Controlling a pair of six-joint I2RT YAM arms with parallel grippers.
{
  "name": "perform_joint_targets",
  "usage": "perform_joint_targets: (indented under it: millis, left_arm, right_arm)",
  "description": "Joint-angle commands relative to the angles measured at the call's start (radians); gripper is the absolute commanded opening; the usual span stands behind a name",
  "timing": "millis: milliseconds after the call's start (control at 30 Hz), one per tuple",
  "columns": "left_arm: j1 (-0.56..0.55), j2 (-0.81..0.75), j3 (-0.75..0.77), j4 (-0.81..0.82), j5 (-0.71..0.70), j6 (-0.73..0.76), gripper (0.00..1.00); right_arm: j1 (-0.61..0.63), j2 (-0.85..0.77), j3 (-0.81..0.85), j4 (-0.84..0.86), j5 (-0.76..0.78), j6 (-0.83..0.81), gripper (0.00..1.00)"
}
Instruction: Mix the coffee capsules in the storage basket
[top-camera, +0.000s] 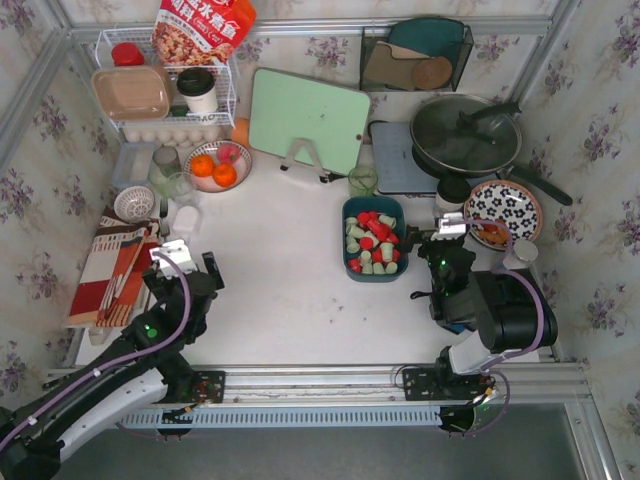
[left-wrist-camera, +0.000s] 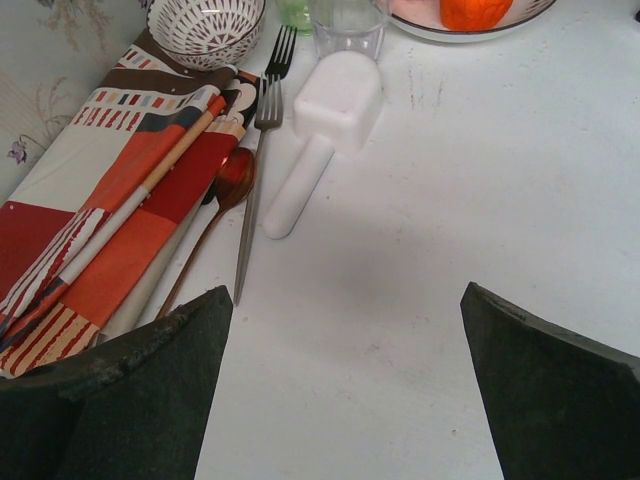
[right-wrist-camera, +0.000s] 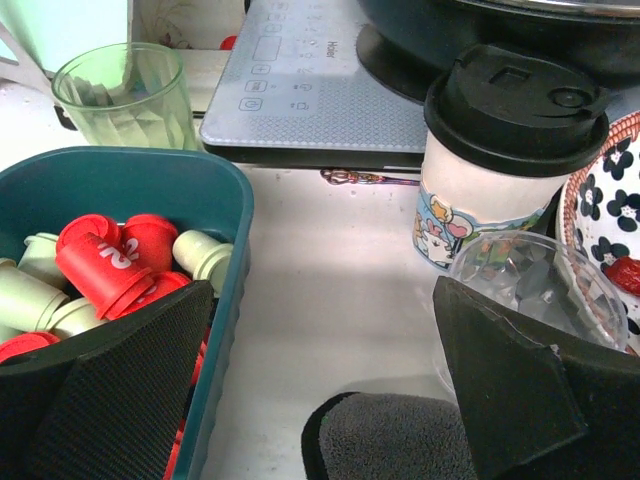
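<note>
Currently my right tool (right-wrist-camera: 322, 290) has its jaws spread wide with nothing between them. It sits low over the white surface (top-camera: 290, 280), just beside the right wall of the storage basket (right-wrist-camera: 150, 185). The coffee capsules (top-camera: 372, 243) all lie inside that teal basket, red and pale green ones jumbled together, some on their sides. From my right wrist, one finger overlaps the basket's near corner. Ahead I see a green glass cup (right-wrist-camera: 125, 95) behind the basket, a grey cooktop (right-wrist-camera: 320, 80), and a paper cup with a black lid (right-wrist-camera: 505, 160). A clear plastic cup (right-wrist-camera: 530, 285) stands just in front of the paper cup, close to my other finger.

My left tool (left-wrist-camera: 342, 300) is equally wide and holds nothing, well apart from the basket on the left side of the surface. Before it lie a fork (left-wrist-camera: 262, 150), a white scoop (left-wrist-camera: 320, 130) and a striped cloth (left-wrist-camera: 110, 210).
</note>
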Motion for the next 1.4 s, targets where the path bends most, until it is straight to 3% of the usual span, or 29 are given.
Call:
perform_joint_targets:
  millis: [0, 167, 300, 400, 533, 633, 800, 867, 1100, 1200, 1267, 1367]
  left_arm:
    - [0.0, 0.011, -0.003, 0.04, -0.016, 0.009, 0.99]
    - [0.013, 0.063, -0.029, 0.142, -0.027, 0.097, 0.99]
    - [0.059, 0.151, -0.037, 0.341, 0.013, 0.298, 0.99]
    - [0.161, 0.252, -0.031, 0.452, 0.132, 0.394, 1.0]
    - [0.339, 0.393, 0.018, 0.47, 0.216, 0.33, 1.0]
    - [0.435, 0.473, 0.004, 0.602, 0.29, 0.444, 1.0]
    - [0.555, 0.633, -0.097, 0.921, 0.386, 0.46, 0.99]
    - [0.586, 0.635, -0.064, 0.821, 0.509, 0.463, 1.0]
    - [0.616, 0.775, -0.103, 1.152, 0.692, 0.585, 0.99]
    - [0.653, 0.944, -0.188, 1.46, 0.773, 0.578, 1.0]
    - [0.658, 0.939, -0.189, 1.442, 0.771, 0.563, 0.99]
    - [0.682, 0.936, -0.093, 1.261, 0.816, 0.55, 1.0]
  right_arm:
    - [-0.001, -0.004, 0.007, 0.005, 0.051, 0.026, 1.0]
    - [-0.001, -0.002, 0.033, -0.048, 0.093, 0.04, 1.0]
    - [-0.001, 0.0, 0.037, -0.055, 0.091, 0.039, 1.0]
    - [-0.001, 0.0, 0.038, -0.056, 0.09, 0.039, 1.0]
    - [-0.001, -0.002, 0.038, -0.059, 0.091, 0.039, 1.0]
    - [-0.001, -0.001, 0.038, -0.059, 0.09, 0.039, 1.0]
    - [-0.001, -0.001, 0.038, -0.059, 0.091, 0.039, 1.0]
    - [-0.001, -0.002, 0.038, -0.059, 0.091, 0.039, 1.0]
    - [-0.001, -0.001, 0.037, -0.059, 0.091, 0.039, 1.0]
    - [-0.001, -0.002, 0.038, -0.06, 0.091, 0.039, 1.0]
    - [-0.001, -0.002, 0.038, -0.059, 0.091, 0.04, 1.0]
    - [-0.001, -0.001, 0.038, -0.058, 0.09, 0.039, 1.0]
